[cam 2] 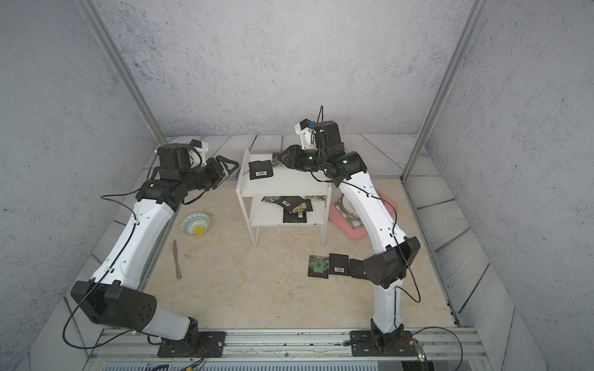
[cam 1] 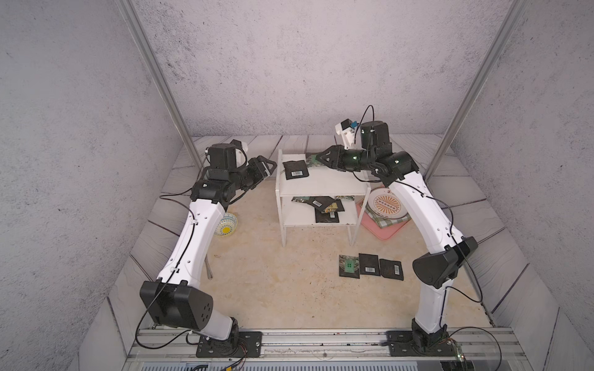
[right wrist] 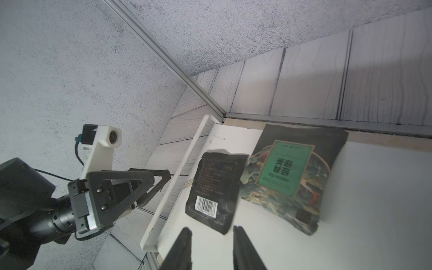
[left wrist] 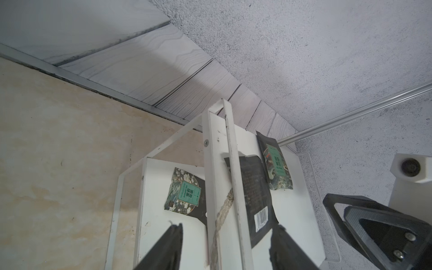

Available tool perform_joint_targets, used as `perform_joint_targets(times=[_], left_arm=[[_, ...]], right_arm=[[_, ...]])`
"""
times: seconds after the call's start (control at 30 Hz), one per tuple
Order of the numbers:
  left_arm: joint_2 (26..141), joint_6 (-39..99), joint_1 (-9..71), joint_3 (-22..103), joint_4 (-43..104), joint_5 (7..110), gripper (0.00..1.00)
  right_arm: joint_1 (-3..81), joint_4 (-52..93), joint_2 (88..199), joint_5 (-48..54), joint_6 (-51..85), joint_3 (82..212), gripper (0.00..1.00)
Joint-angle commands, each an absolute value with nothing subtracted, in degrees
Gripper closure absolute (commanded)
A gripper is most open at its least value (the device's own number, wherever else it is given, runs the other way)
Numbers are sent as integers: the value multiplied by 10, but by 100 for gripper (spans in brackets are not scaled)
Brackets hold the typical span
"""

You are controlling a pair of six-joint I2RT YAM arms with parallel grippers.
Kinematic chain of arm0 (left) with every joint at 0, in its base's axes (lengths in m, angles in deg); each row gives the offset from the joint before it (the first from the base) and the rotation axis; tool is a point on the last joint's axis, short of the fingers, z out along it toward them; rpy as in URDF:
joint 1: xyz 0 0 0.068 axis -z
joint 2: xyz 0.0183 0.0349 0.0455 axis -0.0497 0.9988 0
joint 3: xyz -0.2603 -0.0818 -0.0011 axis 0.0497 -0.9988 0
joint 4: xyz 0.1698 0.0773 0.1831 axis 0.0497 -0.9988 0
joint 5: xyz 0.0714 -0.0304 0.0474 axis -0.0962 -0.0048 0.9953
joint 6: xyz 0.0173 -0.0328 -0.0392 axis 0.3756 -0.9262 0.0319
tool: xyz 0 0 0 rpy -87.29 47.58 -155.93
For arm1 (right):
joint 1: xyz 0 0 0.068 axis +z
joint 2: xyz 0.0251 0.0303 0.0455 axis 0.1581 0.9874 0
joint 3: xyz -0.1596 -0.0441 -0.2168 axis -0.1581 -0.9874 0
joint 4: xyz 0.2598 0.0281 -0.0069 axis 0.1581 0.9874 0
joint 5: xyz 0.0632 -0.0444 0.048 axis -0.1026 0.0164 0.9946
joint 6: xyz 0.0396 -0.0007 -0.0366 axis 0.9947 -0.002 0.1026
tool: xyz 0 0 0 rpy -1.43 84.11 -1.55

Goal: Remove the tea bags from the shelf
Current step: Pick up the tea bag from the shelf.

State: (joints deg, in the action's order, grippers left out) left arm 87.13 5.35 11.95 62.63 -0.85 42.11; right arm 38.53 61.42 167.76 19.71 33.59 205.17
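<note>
The white shelf (cam 1: 324, 183) stands mid-table. On its top tier a black barcode tea bag (cam 1: 295, 169) lies beside a green-labelled one (right wrist: 287, 173). Several more tea bags (cam 1: 324, 207) are heaped on the lower tier. Three tea bags (cam 1: 369, 264) lie on the table in front. My right gripper (right wrist: 212, 230) hovers open over the top tier, and the black bag's (right wrist: 216, 189) corner sits just ahead of its fingertips, ungripped. My left gripper (left wrist: 226, 230) is open outside the shelf's raised left edge (left wrist: 215, 163), holding nothing.
A pink tray (cam 1: 385, 236) with a plate and green checked cloth sits right of the shelf, under the right arm. A patterned bowl (cam 2: 195, 224) and a knife (cam 2: 176, 260) lie on the left of the table. Grey walls enclose the cell.
</note>
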Motion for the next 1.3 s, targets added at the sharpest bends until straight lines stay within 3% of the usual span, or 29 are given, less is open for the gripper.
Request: perform_joint_targets(times=[0.0, 0.4, 0.6, 1.27], left_arm=[[879, 60, 116, 643, 13, 410, 36], [890, 53, 116, 624, 59, 386, 37], [894, 48, 116, 615, 67, 376, 38], [861, 23, 75, 542, 110, 375, 41]], right_arm=[[395, 596, 1719, 217, 360, 2098, 66], [438, 649, 1790, 127, 344, 2155, 82], [449, 674, 1806, 85, 329, 2160, 84], [485, 701, 1827, 106, 311, 2173, 84]])
